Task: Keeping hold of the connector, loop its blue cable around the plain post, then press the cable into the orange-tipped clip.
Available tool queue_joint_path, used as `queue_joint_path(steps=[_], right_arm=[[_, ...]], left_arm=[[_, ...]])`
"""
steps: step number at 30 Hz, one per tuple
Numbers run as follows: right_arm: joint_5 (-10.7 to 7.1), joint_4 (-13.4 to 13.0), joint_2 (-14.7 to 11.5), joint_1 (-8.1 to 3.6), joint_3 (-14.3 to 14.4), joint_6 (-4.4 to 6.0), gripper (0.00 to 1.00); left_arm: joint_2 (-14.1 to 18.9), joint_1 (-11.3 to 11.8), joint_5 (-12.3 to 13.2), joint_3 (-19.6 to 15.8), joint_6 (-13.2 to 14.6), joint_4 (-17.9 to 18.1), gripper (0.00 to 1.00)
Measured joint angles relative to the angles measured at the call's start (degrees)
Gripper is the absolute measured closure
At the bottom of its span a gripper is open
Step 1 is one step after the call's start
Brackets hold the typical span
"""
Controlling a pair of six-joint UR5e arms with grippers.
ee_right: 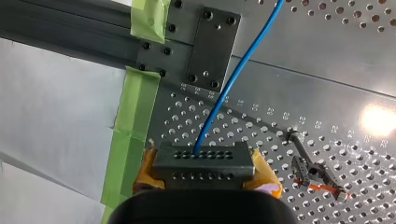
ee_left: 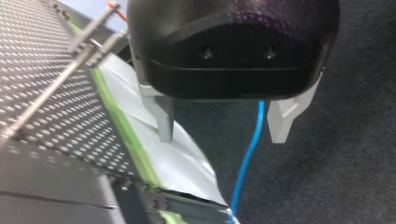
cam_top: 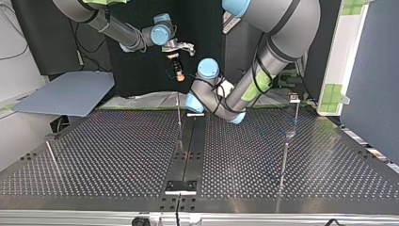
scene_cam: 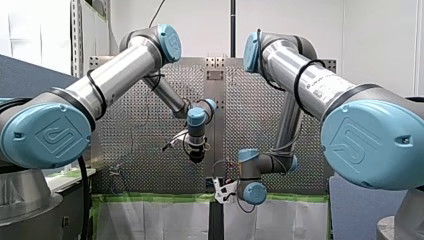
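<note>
In the right wrist view my right gripper (ee_right: 205, 171) is shut on a grey connector (ee_right: 187, 161), with yellow pads on both sides of it. The blue cable (ee_right: 233, 79) leaves the connector and runs ahead over the perforated plate. Beside the gripper lies the orange-tipped clip (ee_right: 317, 179). My left gripper (ee_left: 224, 137) stands open; the blue cable (ee_left: 250, 154) passes through the gap between its fingers, untouched. In the top view my right gripper (cam_top: 177, 74) hangs behind the table's far edge. A thin post (cam_top: 179, 113) stands just below it.
At the top view's right stand a post with a clip head (cam_top: 294, 99) and a plain post (cam_top: 284, 160). Another rod (cam_top: 51, 153) stands at its left. Green tape (ee_right: 135, 121) and grey sheeting edge the table. A bolted plate (ee_right: 210, 46) lies ahead of the connector.
</note>
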Motion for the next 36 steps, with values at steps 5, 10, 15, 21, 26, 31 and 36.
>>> queue_joint_path(steps=[5, 10, 15, 21, 26, 31, 36], right_arm=[[0.0, 0.01, 0.0, 0.0, -0.01, 0.0, 1.0], [0.0, 0.02, 0.0, 0.0, -0.01, -0.03, 1.0], [0.0, 0.03, 0.0, 0.06, -0.02, -0.03, 1.0], [-0.06, 0.03, 0.0, 0.09, -0.02, -0.08, 1.0], [-0.04, 0.15, 0.01, 0.15, -0.02, -0.09, 1.0], [-0.02, 0.19, 0.01, 0.17, -0.02, -0.09, 1.0], [-0.07, 0.27, 0.0, 0.25, -0.01, -0.09, 1.0]], left_arm=[[-1.94, -0.21, -0.42, -0.01, -0.22, 1.13, 0.0], [-3.07, -0.35, -0.45, -0.02, -0.85, 2.7, 0.0], [-5.43, -0.58, -0.63, -0.02, -0.96, 3.68, 0.0], [-7.06, -0.67, -1.0, -0.03, -2.31, 6.48, 0.0], [-7.26, -0.71, -0.78, -0.14, -2.69, 9.11, 0.0], [-8.34, -0.72, -0.29, -0.26, -2.86, 10.43, 0.0], [-10.25, -0.77, -0.45, -0.26, -2.69, 10.79, 0.0]])
